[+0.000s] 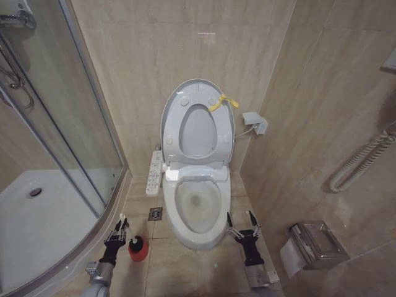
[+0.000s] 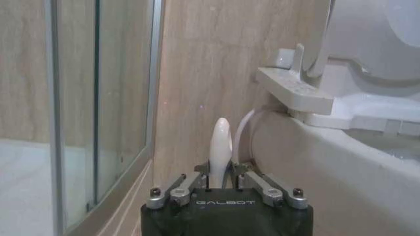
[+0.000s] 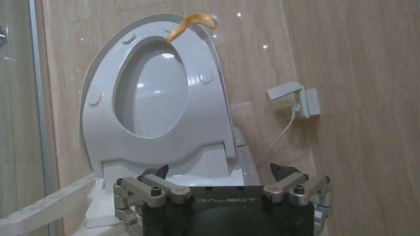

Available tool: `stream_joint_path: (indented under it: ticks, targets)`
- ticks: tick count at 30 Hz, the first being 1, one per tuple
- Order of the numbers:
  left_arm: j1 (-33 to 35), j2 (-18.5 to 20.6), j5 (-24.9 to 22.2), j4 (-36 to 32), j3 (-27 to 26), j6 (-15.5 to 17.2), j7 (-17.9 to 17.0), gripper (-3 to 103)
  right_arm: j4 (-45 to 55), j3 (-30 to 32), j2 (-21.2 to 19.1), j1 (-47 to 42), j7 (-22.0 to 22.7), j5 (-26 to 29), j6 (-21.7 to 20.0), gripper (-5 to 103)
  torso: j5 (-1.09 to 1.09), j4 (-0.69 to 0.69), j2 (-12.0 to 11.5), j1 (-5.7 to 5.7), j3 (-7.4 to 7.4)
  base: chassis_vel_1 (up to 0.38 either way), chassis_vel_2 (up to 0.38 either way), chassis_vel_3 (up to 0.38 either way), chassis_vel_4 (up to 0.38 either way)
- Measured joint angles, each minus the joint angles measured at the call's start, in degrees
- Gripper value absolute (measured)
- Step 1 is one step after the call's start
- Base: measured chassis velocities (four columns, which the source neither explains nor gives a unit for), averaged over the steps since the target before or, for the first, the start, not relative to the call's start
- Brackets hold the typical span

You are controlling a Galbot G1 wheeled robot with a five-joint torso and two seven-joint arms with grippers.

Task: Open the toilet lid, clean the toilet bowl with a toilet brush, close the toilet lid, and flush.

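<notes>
The toilet lid point(image 1: 199, 93) is up, leaning back against the tiled wall with the ring-shaped seat point(image 1: 197, 133) raised in front of it, and a yellow ribbon point(image 1: 221, 102) hangs at the top edge. Below, the toilet bowl point(image 1: 197, 207) sits open, its basin bare with a dark drain spot at the bottom.

Down on the robot's left, the left hand point(image 1: 119, 230) is low by the floor, right at the red cup holder point(image 1: 138, 249) that stands between the bowl and the shower tray point(image 1: 37, 223). From the left wrist, the fingers are drawn in close around the white handle of the toilet brush point(image 2: 220, 147), which stands upright between them, gripped.

On the other side, the right hand point(image 1: 242, 224) hangs low beside the bowl's front, near the floor, with its fingers point(image 3: 284, 172) spread wide apart and holding nothing. From the right wrist, the raised seat and lid rise straight ahead, and a small white wall box point(image 3: 296, 98) with a cord sits on the tiles beside them.
</notes>
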Motion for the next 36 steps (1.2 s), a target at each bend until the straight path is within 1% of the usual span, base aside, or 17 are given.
stream_joint_path:
  ticks: [6,7,14,15,18,21,23,24,25,26,28,30,31,32,34,35,36]
  targets:
    - [1.43,0.29,0.33,-1.16,-0.46,0.32,-0.49,22,-0.01,-0.08,0.14,0.13,0.0,-0.02,0.0,100,0.0,0.0,0.0,0.0,0.0,0.0,0.0,0.0,0.0]
    - [1.68,0.33,0.33,-1.45,-0.54,0.39,-0.54,48,-0.01,-0.1,0.18,0.15,0.0,-0.04,0.0,100,0.0,0.0,0.0,0.0,0.0,0.0,0.0,0.0,0.0]
    - [2.94,0.47,0.27,-2.8,-1.13,0.84,-0.6,48,0.18,-0.31,0.3,0.12,0.0,-0.18,-0.02,100,0.0,0.0,0.0,0.0,0.0,0.0,0.0,0.0,0.0]
    - [3.08,0.45,0.29,-2.82,-1.2,0.91,-0.6,76,0.28,-0.32,0.3,0.07,0.0,-0.19,-0.02,100,0.0,0.0,0.0,0.0,0.0,0.0,0.0,0.0,0.0]
    - [3.32,0.31,0.3,-3.18,-1.41,0.94,-0.67,76,0.48,-0.33,0.24,-0.05,0.0,-0.19,-0.02,100,-0.01,0.0,0.0,0.0,0.0,0.0,0.0,0.0,0.0]
    - [4.15,0.23,0.22,-5.52,-1.84,1.14,-1.21,76,0.82,-0.29,0.05,-0.21,0.0,-0.18,-0.02,100,-0.01,0.0,0.0,0.0,0.0,0.0,0.0,0.0,0.0]
    - [5.82,0.19,-0.66,-11.02,-2.47,2.24,-2.99,76,1.02,-0.19,-0.11,-0.29,0.08,-0.17,-0.02,100,0.0,0.0,0.0,0.0,0.0,0.0,0.0,0.0,0.0]
    - [6.62,0.11,-1.03,-13.57,-2.85,2.64,-3.74,99,1.21,-0.16,-0.18,-0.33,0.31,-0.16,-0.02,100,0.0,0.0,0.0,0.0,0.0,0.0,0.0,0.0,0.0]
    - [7.77,-0.07,-1.15,-17.2,-3.53,3.03,-4.7,99,1.58,-0.18,-0.28,-0.43,0.85,-0.09,-0.04,100,0.01,0.0,0.0,0.0,0.0,0.0,0.0,0.0,0.0]
    - [7.77,-0.07,-1.15,-17.2,-3.53,3.03,-4.7,99,1.58,-0.18,-0.28,-0.43,0.85,-0.09,-0.04,100,0.01,0.0,0.0,0.0,0.0,0.0,0.0,0.0,0.0]
    - [10.38,-0.34,-0.69,-24.85,-4.78,4.22,-6.68,99,2.76,-0.31,-0.34,-0.69,1.91,0.05,-0.32,100,0.01,-0.01,0.0,0.0,0.0,0.0,0.0,0.0,0.0]
    - [13.0,-0.38,-0.57,-31.88,-5.23,6.41,-8.32,99,4.29,-0.33,-0.22,-0.77,2.52,-0.01,-0.62,100,0.01,0.01,0.0,0.0,0.0,0.0,0.0,0.0,0.0]
    - [13.0,-0.38,-0.57,-31.88,-5.23,6.41,-8.32,99,4.29,-0.33,-0.22,-0.77,2.52,-0.01,-0.62,100,0.01,0.01,0.0,0.0,0.0,0.0,0.0,0.0,0.0]
    - [14.45,-0.34,-0.45,-36.11,-5.55,7.86,-9.02,100,5.48,-0.31,-0.13,-0.79,2.91,-0.03,-0.93,100,0.0,0.0,0.0,0.0,0.0,0.0,0.0,0.0,0.0]
    - [16.5,-0.18,0.18,-42.02,-6.49,10.2,-9.81,100,7.87,-0.28,-0.03,-0.87,3.75,-0.04,-1.68,100,0.02,0.0,0.0,-0.01,0.0,0.0,0.0,0.0,0.0]
    - [17.99,-0.04,0.67,-45.87,-7.37,12.12,-10.29,100,9.81,-0.17,-0.04,-1.0,4.47,-0.05,-2.35,100,0.01,0.01,0.0,0.0,0.0,0.0,0.0,0.0,0.0]
    - [17.99,-0.04,0.67,-45.87,-7.37,12.12,-10.29,100,9.81,-0.17,-0.04,-1.0,4.47,-0.05,-2.35,100,0.01,0.01,0.0,0.0,0.0,0.0,0.0,0.0,0.0]
